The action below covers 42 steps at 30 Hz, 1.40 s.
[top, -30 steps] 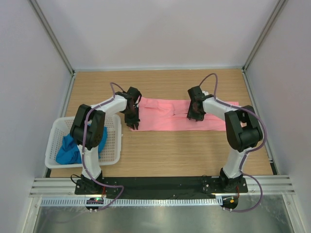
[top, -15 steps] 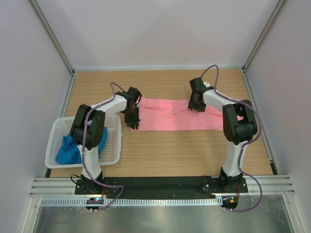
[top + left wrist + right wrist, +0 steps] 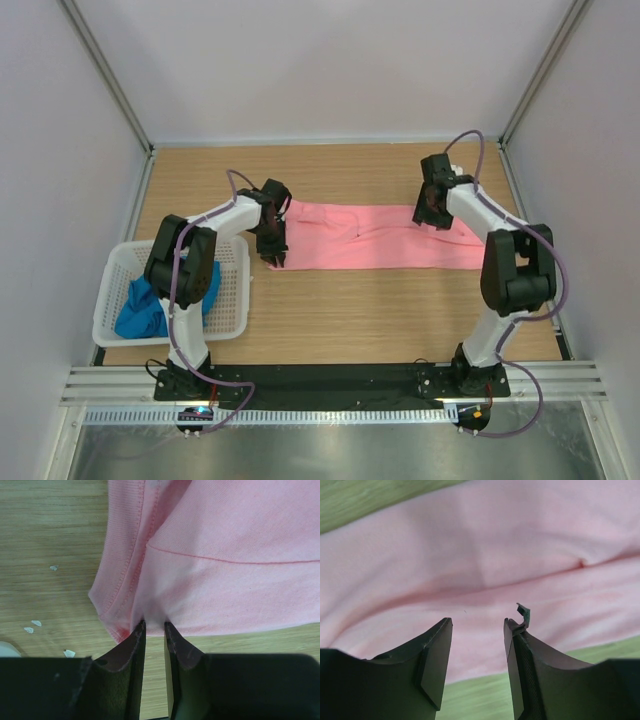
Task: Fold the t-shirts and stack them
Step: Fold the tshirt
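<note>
Plainly, the wooden bench (image 3: 400, 320) carries the salmon pink fabric t-shirt (image 3: 340, 245) laid flat as a long band across its far half, presumably ready for a crosswise fold. The white perforated plastic basket (image 3: 240, 300) at the left holds only the crumpled bright blue t-shirt (image 3: 140, 310) (waiting its turn, I judge). The left tool (image 3: 154, 625) rests slightly open at the pink shirt's near-left corner, while the right tool (image 3: 477, 622) hangs half-open and empty over the right end.

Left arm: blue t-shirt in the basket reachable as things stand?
Probably. The blue t-shirt lies uncovered in the white basket beside that arm's base; the left pincer is slightly open at the pink t-shirt's corner and has nothing to release first.
</note>
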Each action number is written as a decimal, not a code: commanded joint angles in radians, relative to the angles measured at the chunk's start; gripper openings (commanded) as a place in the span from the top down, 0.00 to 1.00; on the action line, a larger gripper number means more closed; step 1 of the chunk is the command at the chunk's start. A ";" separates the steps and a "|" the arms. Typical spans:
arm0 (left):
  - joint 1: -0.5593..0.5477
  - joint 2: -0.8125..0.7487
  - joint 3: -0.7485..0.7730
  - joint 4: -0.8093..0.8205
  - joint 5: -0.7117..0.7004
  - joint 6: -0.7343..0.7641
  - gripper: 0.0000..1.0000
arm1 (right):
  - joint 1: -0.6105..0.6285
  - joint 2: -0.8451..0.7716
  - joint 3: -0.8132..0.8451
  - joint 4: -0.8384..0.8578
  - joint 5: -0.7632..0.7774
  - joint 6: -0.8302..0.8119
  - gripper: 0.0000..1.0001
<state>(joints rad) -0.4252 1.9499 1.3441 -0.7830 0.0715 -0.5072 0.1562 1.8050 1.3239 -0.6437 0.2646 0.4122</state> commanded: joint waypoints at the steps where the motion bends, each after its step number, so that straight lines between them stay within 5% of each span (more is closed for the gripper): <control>1: -0.001 -0.037 0.007 0.008 -0.004 0.007 0.78 | -0.035 -0.143 -0.093 -0.017 -0.007 -0.018 0.48; 6: -0.001 -0.032 0.006 0.010 0.007 0.010 0.78 | -0.076 -0.162 -0.196 0.055 -0.024 -0.019 0.48; 22: -0.001 0.003 0.033 -0.001 0.031 0.006 0.78 | -0.116 0.011 -0.150 0.153 0.001 -0.021 0.47; 36: -0.003 -0.006 0.018 -0.005 0.011 0.024 0.78 | -0.214 0.221 0.291 0.027 0.025 -0.139 0.45; 42: -0.003 -0.023 0.015 -0.001 0.001 0.029 0.78 | -0.253 0.128 0.220 -0.028 0.016 -0.105 0.44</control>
<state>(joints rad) -0.4252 1.9511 1.3460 -0.7845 0.0822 -0.5014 -0.0818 2.0178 1.5795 -0.6132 0.2756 0.2981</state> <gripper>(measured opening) 0.220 0.557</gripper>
